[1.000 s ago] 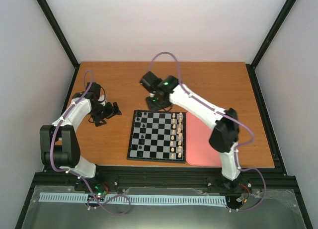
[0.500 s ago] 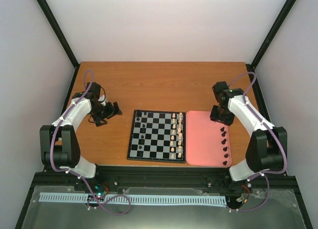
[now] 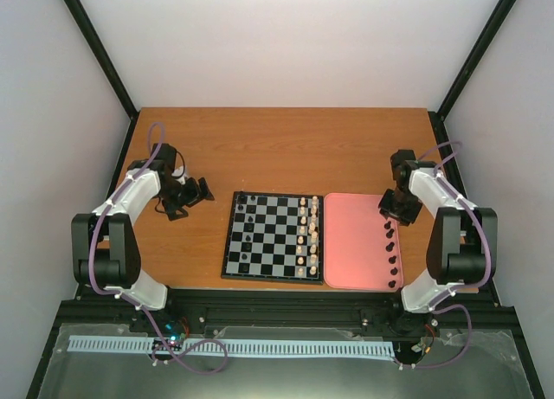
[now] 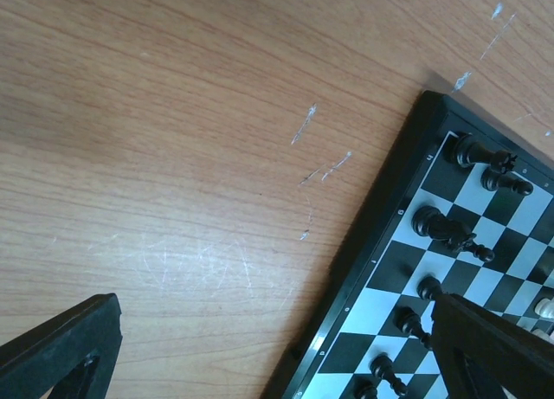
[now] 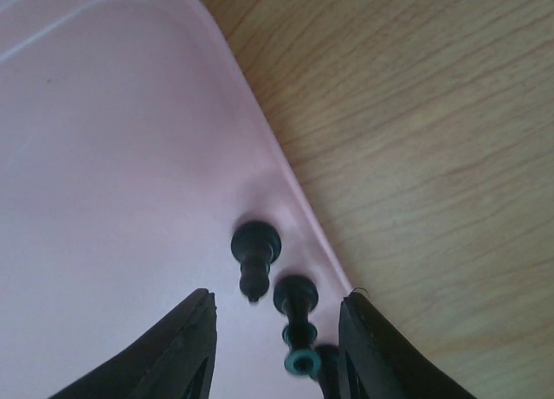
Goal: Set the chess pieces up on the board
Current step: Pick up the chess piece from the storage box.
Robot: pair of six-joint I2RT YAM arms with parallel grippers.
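Observation:
The board (image 3: 227,243) lies mid-table with black pieces (image 3: 249,219) on its left columns and cream-white pieces on the right ones. Several more black pieces (image 3: 391,260) stand in a row along the right edge of the pink tray (image 3: 355,243). My right gripper (image 3: 392,214) is open at the far end of that row. In the right wrist view it (image 5: 277,299) straddles two black pieces (image 5: 256,243) without touching them. My left gripper (image 3: 192,200) is open and empty over bare wood left of the board. In the left wrist view (image 4: 275,308) the board's corner (image 4: 381,217) and black pieces (image 4: 433,224) show.
The wooden table (image 3: 286,148) is ringed by a black frame, with white walls behind. The tray's right rim (image 5: 303,209) runs close beside the two pieces. The tray touches the board's right side.
My right arm swung from the board's far edge over to the tray's right side and came down around the far black pieces. The left arm has hardly moved.

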